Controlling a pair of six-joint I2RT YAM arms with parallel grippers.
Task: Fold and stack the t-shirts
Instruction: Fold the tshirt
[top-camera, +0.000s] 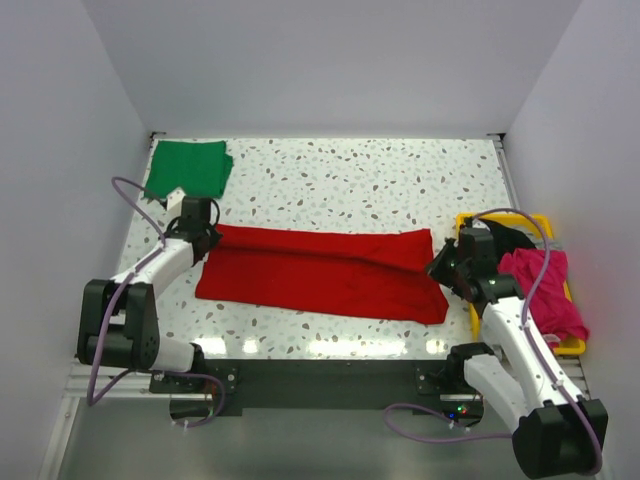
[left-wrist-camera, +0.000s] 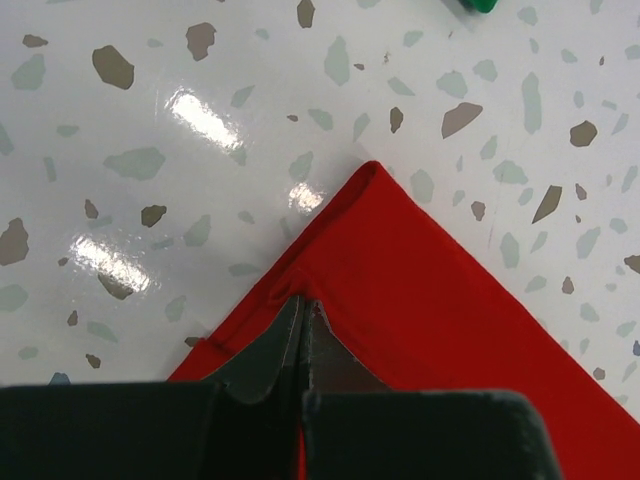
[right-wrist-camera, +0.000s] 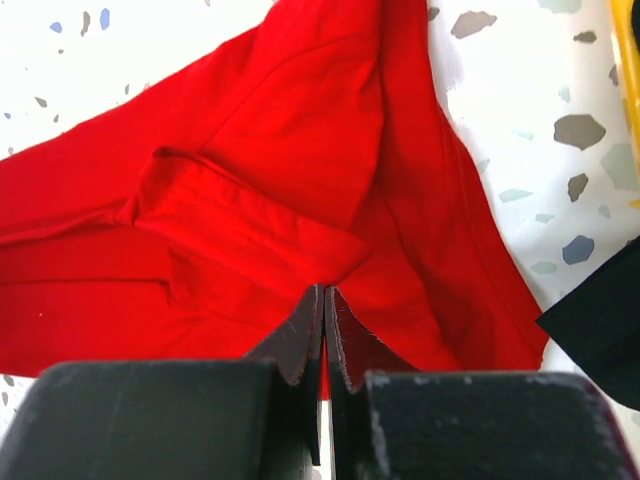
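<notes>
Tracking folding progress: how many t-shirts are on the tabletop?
2. The red t-shirt lies across the near middle; the folded green t-shirt sits at the far left corner. Garments piled in the yellow tray may hide more.

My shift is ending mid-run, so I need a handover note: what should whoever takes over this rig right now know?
Left claw: shut, pinching the red t-shirt at its left corner.
Right claw: shut, pinching the same shirt's right end, beside the yellow tray.
Red t-shirt lies as a long band across the table; green t-shirt sits folded at the far left.
Done: green folded, red apparently folded once lengthwise.
Left: finish folding the red, stack the two.
</notes>
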